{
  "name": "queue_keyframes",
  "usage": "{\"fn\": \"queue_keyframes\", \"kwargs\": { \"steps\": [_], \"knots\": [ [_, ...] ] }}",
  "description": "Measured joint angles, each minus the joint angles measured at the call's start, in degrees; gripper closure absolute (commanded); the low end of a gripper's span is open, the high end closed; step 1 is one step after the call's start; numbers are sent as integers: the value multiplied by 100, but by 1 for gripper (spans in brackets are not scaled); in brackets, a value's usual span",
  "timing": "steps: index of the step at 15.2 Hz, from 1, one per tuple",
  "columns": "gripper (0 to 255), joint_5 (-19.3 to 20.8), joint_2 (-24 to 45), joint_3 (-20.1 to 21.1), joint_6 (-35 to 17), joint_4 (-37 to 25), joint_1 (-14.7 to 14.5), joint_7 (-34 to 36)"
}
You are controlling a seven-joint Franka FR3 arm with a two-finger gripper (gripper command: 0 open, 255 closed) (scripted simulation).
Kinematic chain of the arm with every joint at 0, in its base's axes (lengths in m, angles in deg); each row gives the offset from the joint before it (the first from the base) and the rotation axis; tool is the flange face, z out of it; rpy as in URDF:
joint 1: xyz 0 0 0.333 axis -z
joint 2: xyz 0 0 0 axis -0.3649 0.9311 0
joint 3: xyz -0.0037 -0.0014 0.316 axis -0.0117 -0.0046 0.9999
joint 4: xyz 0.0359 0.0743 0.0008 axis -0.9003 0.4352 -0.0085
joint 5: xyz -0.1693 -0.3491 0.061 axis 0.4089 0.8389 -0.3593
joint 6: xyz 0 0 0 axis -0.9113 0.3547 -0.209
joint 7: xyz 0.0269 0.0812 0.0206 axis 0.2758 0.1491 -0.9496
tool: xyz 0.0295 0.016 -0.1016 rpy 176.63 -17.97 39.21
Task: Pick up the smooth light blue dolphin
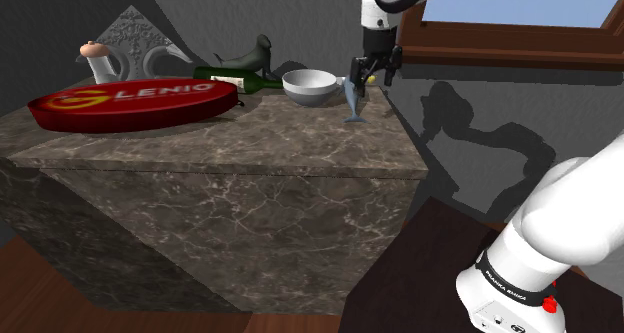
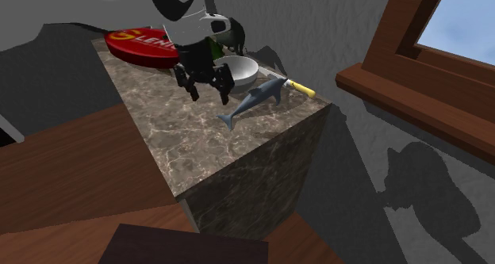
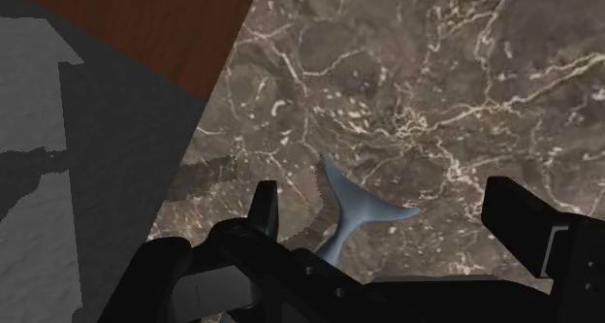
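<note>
Dolphin [image 2: 254,98] beside countertop [image 2: 182,135] edge

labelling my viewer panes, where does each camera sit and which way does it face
Shoulder view: beside the arm base at lower right, looking down over the marble counter; the arm reaches up to the gripper over the grey-blue dolphin.
Second exterior view: off the counter's dolphin end, looking along it; the wrist and open gripper show.
Wrist view: on the hand, looking down at the counter; the black fingers stand apart around the dolphin's tail.
Shared: both exterior views show the white bowl and red tray.
</note>
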Motion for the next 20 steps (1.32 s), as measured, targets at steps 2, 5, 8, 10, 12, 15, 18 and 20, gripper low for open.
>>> {"fn": "queue_keyframes", "kwargs": {
  "steps": [2, 5, 8, 10, 12, 15, 18, 20],
  "knots": [
    [0, 55, 390, -25, -176, -255, 101, 269],
    [0, 127, 953, -48, -313, -734, 217, 699],
    [0, 196, 1534, -120, -412, -1277, 334, 1071],
    [0, 235, 1920, -182, -470, -1648, 405, 1308],
    [0, 261, 2290, -251, -457, -2070, 470, 1528],
    [0, 276, 2841, -350, -410, -2722, 545, 1821],
    [0, 295, 2922, -384, -581, -2678, 569, 1924],
    [0, 311, 2952, -404, -662, -2679, 579, 1957]
  ]
}}
